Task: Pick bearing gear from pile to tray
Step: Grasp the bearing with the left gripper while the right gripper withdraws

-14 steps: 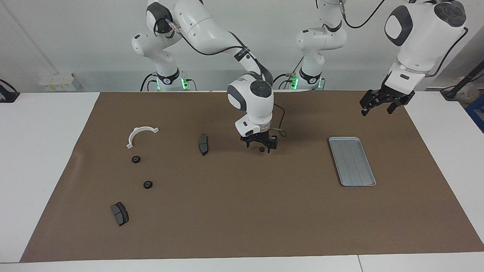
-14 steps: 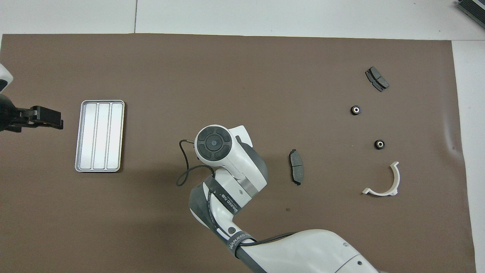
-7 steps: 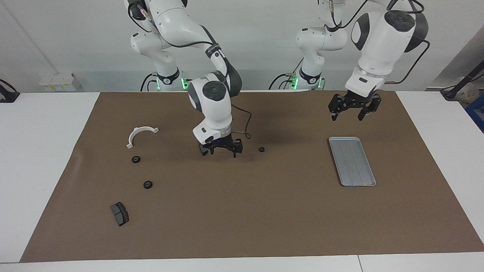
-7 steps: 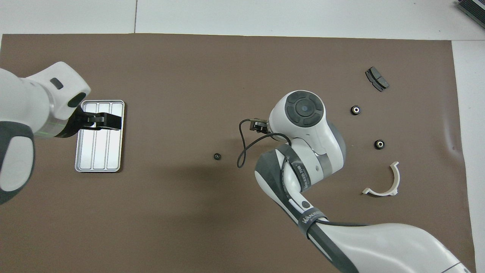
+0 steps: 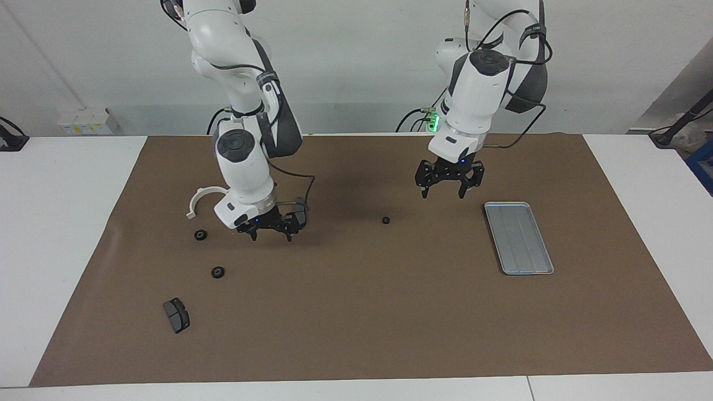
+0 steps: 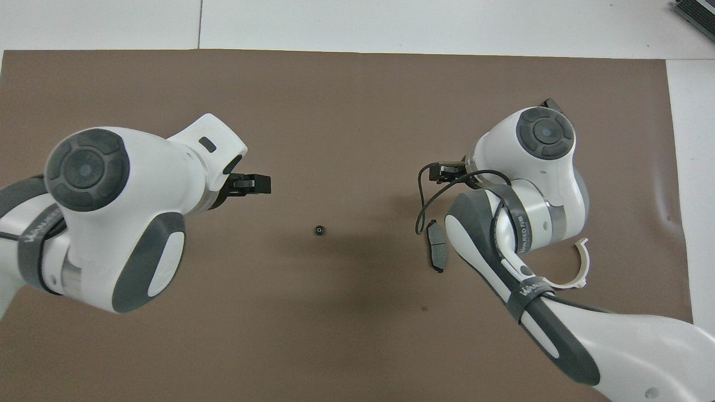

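A small black bearing gear [image 5: 385,220] [image 6: 319,230] lies alone mid-mat. Two more gears [image 5: 200,235] [image 5: 218,272] sit in the pile toward the right arm's end, with a white half-ring bracket [image 5: 200,199] [image 6: 578,273] and two dark brake pads [image 5: 176,314] [image 6: 437,251]. The silvery tray [image 5: 518,236] lies toward the left arm's end and holds nothing; the left arm hides it in the overhead view. My right gripper [image 5: 271,234] hangs open and empty low over the mat, between one pile gear and a brake pad. My left gripper [image 5: 444,192] [image 6: 251,184] hangs open and empty over the mat, between the lone gear and the tray.
A brown mat [image 5: 356,312] covers most of the white table. A black cable [image 6: 424,206] loops off the right wrist. A white box [image 5: 86,120] sits on the table by the wall at the right arm's end.
My right gripper left the lone gear on the mid-mat and swung to the pile at the right arm's end. My left gripper swept from the table's end past the tray toward the middle.
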Robot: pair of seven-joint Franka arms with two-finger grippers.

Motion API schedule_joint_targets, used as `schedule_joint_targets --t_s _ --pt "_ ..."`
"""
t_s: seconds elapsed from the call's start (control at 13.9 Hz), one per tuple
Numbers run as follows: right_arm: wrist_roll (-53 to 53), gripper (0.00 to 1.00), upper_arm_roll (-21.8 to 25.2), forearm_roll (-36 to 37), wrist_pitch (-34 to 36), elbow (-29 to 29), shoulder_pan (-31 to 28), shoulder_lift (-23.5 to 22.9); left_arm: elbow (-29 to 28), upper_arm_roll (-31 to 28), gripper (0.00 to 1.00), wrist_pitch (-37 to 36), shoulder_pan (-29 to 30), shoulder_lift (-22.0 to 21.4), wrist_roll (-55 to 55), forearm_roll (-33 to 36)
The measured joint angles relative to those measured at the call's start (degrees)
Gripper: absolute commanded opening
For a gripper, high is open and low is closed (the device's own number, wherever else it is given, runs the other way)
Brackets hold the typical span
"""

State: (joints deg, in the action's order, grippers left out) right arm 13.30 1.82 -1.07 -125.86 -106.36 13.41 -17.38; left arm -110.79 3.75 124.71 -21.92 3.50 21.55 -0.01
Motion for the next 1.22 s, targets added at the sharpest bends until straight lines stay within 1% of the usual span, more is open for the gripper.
schedule_joint_targets --t_s 0.22,0.36,0.58,0.72,0.79,1.01,1.08,1.15,1.22 --pt "-7.5 1.00 0.0 0.0 -0.2 0.3 -4.8 -0.3 0.0 -0.1 1.00 4.9 -1.5 3.9 0.3 0.0" --pt "-10.6 0.98 0.0 0.0 -1.1 1.0 -7.0 -1.6 0.2 -0.1 1.00 7.3 -3.0 6.7 0.4 0.0" --pt "-11.8 0.95 0.0 0.0 -3.7 2.8 -9.1 -5.8 0.5 0.0 1.00 11.6 -5.2 11.4 1.0 0.0" --pt "-12.4 0.90 0.0 0.0 -4.5 4.9 -10.3 -8.7 0.6 -0.1 1.00 12.8 -6.0 13.1 1.0 0.0" --pt "-12.4 0.81 0.0 0.0 -5.0 5.6 -10.8 -9.8 0.6 -0.1 1.00 12.8 -6.4 13.6 1.0 0.0" --pt "-12.5 0.62 -0.1 0.0 -6.5 6.2 -11.2 -11.4 0.4 -0.1 1.00 12.8 -7.1 14.4 1.0 0.0" --pt "-12.5 0.51 -0.2 -0.2 -6.6 6.2 -11.2 -11.4 0.1 -0.1 1.00 12.8 -7.4 14.6 1.0 0.0" --pt "-12.5 0.38 -0.4 -0.4 -6.6 6.2 -11.2 -11.4 -0.2 -0.1 1.00 12.8 -7.8 14.7 1.0 0.0" --pt "-12.5 0.24 -0.5 -0.5 -6.6 6.2 -11.2 -11.4 -0.7 0.0 0.98 12.8 -8.1 14.7 1.0 0.0"
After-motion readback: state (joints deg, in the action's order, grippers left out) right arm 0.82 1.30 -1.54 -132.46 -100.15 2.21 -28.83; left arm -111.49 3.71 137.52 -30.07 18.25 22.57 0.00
